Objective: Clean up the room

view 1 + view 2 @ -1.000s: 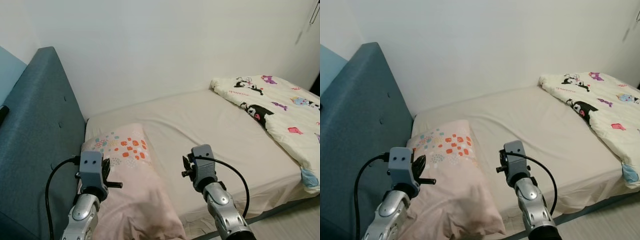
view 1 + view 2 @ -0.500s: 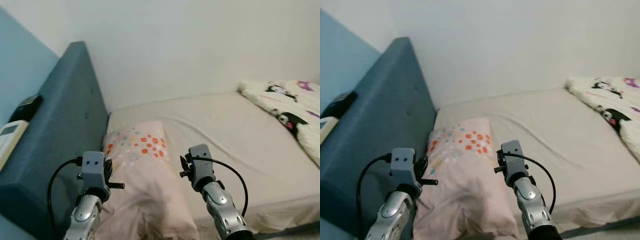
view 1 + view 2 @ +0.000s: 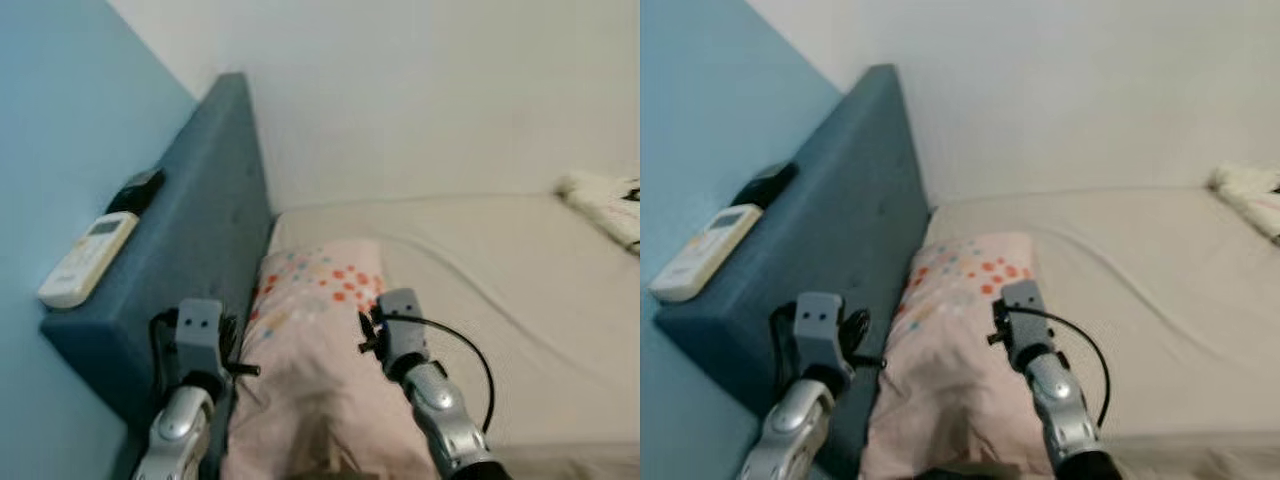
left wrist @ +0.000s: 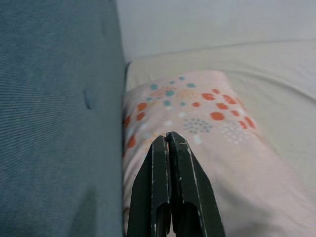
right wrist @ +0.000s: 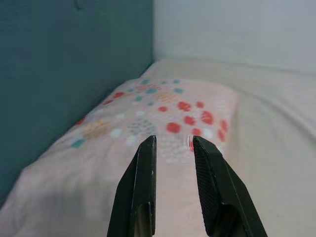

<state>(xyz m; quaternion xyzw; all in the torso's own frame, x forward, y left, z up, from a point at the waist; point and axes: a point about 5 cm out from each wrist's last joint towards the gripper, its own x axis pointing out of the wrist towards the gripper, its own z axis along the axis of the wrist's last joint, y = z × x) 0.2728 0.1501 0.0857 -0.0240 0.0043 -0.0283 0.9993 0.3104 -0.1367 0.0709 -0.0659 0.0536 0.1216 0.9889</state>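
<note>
A pink pillow (image 3: 320,320) with coloured dots lies on the bed (image 3: 520,270), its long side against the blue headboard (image 3: 210,240). My left gripper (image 4: 168,137) is shut with nothing in it, just above the pillow's edge beside the headboard (image 4: 54,108). My right gripper (image 5: 173,140) is open a little and empty, hovering over the pillow's (image 5: 163,118) near half. Both arms are raised in front of me, the left (image 3: 195,350) by the headboard and the right (image 3: 405,345) over the pillow.
On the headboard's flat top lie a white remote control (image 3: 88,260) and, behind it, a black device (image 3: 137,188). A cartoon-print quilt (image 3: 605,200) is bunched at the bed's far right. A blue wall (image 3: 60,120) is on my left and a white wall (image 3: 430,90) is behind the bed.
The camera has swung left: the headboard top with the remote came into view and the quilt slid to the right edge. Both arms have swung left with the camera.
</note>
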